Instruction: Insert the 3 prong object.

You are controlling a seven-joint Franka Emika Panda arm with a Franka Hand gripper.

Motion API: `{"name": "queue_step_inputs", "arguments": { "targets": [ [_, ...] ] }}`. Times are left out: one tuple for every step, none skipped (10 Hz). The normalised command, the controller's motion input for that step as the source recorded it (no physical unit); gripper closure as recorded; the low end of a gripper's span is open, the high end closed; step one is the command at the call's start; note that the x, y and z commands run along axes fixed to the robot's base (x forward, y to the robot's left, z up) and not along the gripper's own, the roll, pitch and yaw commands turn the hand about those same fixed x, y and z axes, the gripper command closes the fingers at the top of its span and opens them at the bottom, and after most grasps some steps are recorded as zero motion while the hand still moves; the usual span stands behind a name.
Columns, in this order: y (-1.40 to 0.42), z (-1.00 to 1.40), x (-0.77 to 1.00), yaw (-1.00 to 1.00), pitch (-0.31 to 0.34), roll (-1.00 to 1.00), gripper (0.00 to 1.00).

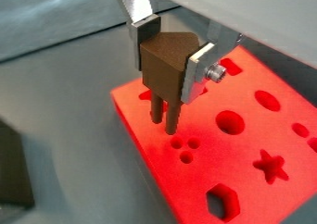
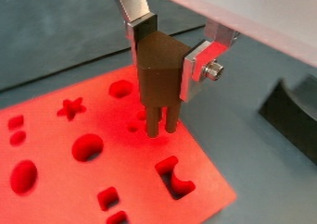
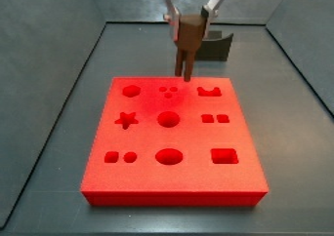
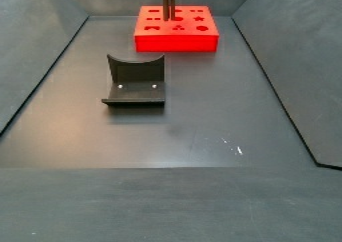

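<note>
Reaching down from above, the pincer (image 1: 171,54) points straight at the red board (image 1: 235,163) and is clenched on the 3 prong object (image 1: 165,72), its silver fingers (image 2: 201,66) pressing the brown peg from both sides. The peg hangs upright between the pads with its thin prongs pointing down, their tips just above the board's surface in both wrist views; whether they touch it cannot be told. Directly under the prongs, a cluster of three small round holes (image 1: 186,152) sits slightly offset from the tips. In a side view the pincer (image 3: 190,16) stands over the far part of the board (image 3: 170,133), with the peg (image 3: 189,40) vertical below it. The fixture (image 4: 134,82) stands on the dark tabletop (image 4: 201,136), well apart from the pincer and from the board (image 4: 177,31).
</note>
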Motion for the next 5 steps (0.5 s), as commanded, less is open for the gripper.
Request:
{"name": "queue_step_inputs", "arguments": {
  "targets": [
    [-0.01, -0.02, 0.0, -1.0, 0.004, -0.08, 1.0],
    [0.0, -0.15, 0.0, -1.0, 0.076, -0.08, 1.0],
    [0.0, -0.15, 0.0, -0.99, 0.117, -0.07, 1.0],
    [0.0, -0.13, 0.0, -0.97, 0.13, -0.08, 1.0],
    [0.02, 0.0, 0.2, -0.57, 0.117, -0.11, 1.0]
  ]
}}
